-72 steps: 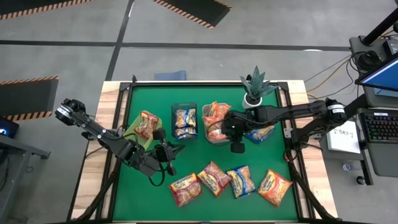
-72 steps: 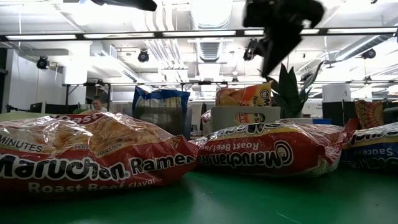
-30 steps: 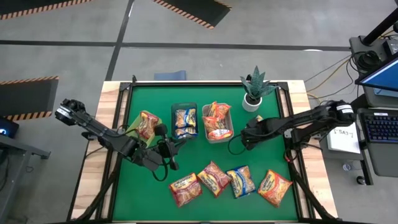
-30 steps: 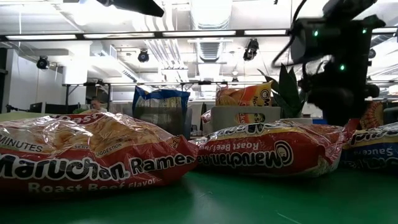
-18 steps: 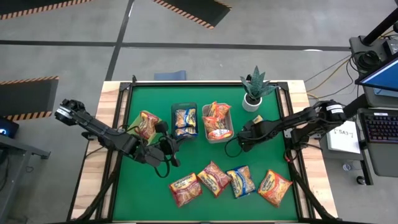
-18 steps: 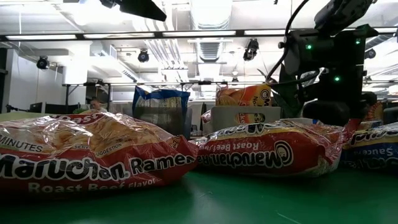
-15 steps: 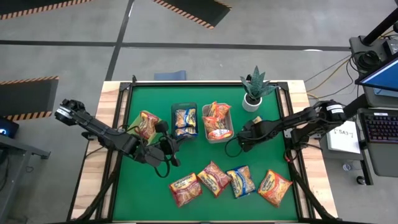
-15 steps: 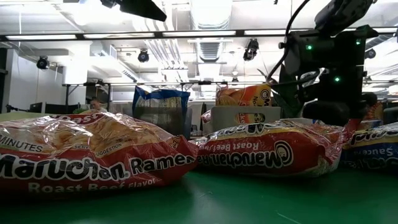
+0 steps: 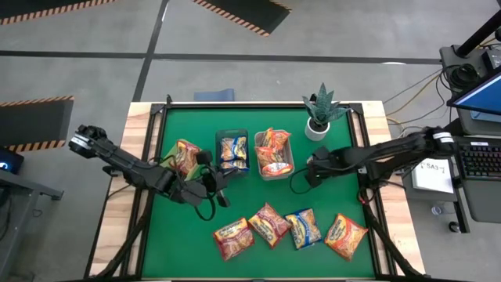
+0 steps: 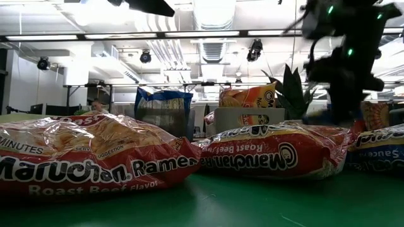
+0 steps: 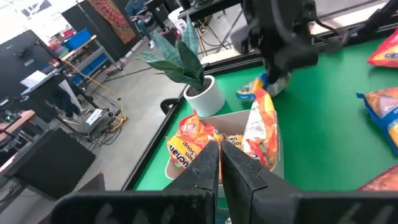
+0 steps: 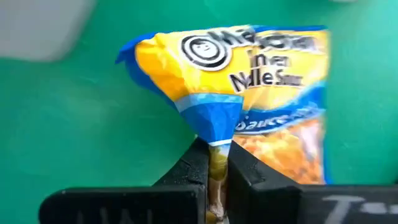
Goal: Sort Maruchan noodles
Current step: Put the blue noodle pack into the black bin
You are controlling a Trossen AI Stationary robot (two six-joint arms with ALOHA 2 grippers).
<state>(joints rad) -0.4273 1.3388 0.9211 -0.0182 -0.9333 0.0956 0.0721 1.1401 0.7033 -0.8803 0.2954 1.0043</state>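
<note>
From above, the sorting looks partly done. A red packet (image 9: 185, 157) sits in the green bin (image 9: 167, 152), blue ones fill the dark bin (image 9: 232, 153), and orange ones fill the grey bin (image 9: 274, 155). Four loose packets (image 9: 290, 229) lie in a row on the green table (image 9: 250, 194), so there is more to do. The right gripper (image 9: 315, 167) is beside the grey bin, near the plant (image 9: 322, 110). The left gripper (image 9: 213, 184) waits in front of the dark bin.

From table height, two big red packets (image 10: 88, 157) fill the front, and you can read their labels.

The left wrist view shows the left gripper's fingers (image 11: 202, 165) pressed together, holding nothing.

The right wrist view shows what the top view hides: the right gripper pinches the edge of a blue-and-yellow packet (image 12: 249, 81).
</note>
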